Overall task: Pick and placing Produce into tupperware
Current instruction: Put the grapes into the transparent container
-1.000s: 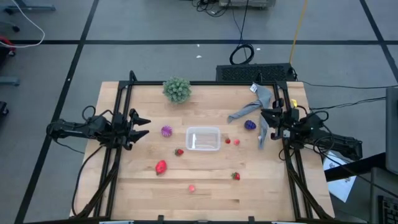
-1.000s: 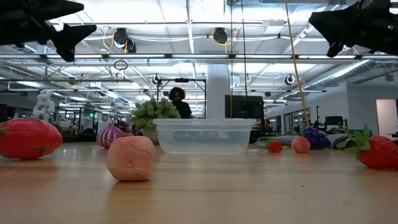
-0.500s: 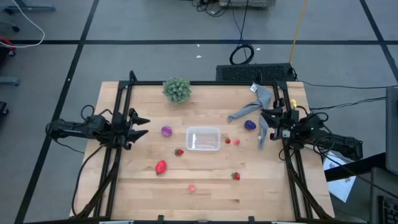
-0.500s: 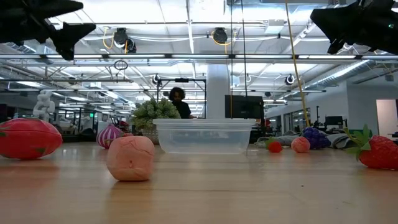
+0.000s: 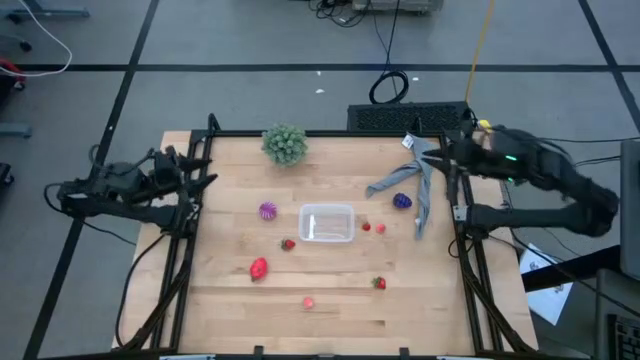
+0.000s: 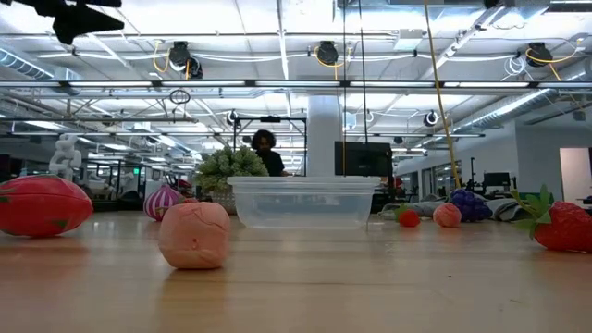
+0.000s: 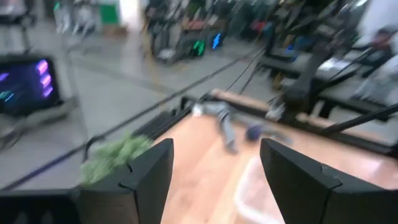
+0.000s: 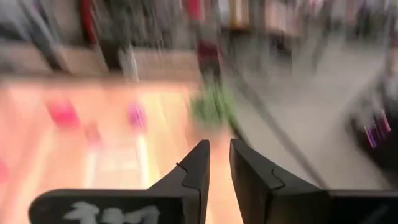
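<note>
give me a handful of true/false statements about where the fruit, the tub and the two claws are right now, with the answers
1. The tupperware has no fruit in it. True.
2. The left claw is shut on a strawberry. False: its fingers stand apart with nothing between them.
3. The spiky magenta ball lies on the table on the left arm's side of the tupperware. True.
4. The purple grape cluster sits beside the green plant. False: it lies next to the grey cloth, on the right arm's side; the green plant is across the table.
5. The right claw is slightly open and holds nothing. True.
</note>
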Robot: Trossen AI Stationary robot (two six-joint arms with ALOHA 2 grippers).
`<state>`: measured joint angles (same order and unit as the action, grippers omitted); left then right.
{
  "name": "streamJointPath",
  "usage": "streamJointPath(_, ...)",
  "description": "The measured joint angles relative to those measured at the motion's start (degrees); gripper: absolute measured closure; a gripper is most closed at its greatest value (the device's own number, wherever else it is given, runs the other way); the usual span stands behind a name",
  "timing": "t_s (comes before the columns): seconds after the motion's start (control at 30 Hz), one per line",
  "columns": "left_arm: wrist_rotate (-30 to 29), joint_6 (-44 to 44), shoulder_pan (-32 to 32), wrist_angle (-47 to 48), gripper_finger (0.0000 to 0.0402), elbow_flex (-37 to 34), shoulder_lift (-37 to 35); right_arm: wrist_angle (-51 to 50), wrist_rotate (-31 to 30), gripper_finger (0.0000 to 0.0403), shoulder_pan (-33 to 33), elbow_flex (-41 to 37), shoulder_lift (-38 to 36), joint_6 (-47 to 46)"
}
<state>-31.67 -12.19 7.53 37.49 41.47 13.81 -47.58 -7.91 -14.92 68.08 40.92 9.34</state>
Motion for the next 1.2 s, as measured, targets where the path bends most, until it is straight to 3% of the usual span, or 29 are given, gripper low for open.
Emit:
streamJointPath(0.17,-4.4,-8.3,0.0,11.5,0.0158,6.9,7.4,-22.1,-4.2,0.0349,0.0,14.0,15.4,-6.6)
streamJointPath(0.4,-4.9,-15.7,0.0,22.3,0.0158,9.9,14.6,-36.0,-4.0,0.0349,0.0,16.1,26.6,-11.8)
streamJointPath(0.83,-4.5,-19.1,0.0,26.7,0.0158,9.9,17.7,-33.9,-4.0,0.0349,0.0,13.5,29.9,-11.3)
streamJointPath(1.2,-4.4,-19.4,0.0,26.5,0.0158,9.9,17.7,-30.3,-3.9,0.0336,0.0,5.8,29.9,-13.1)
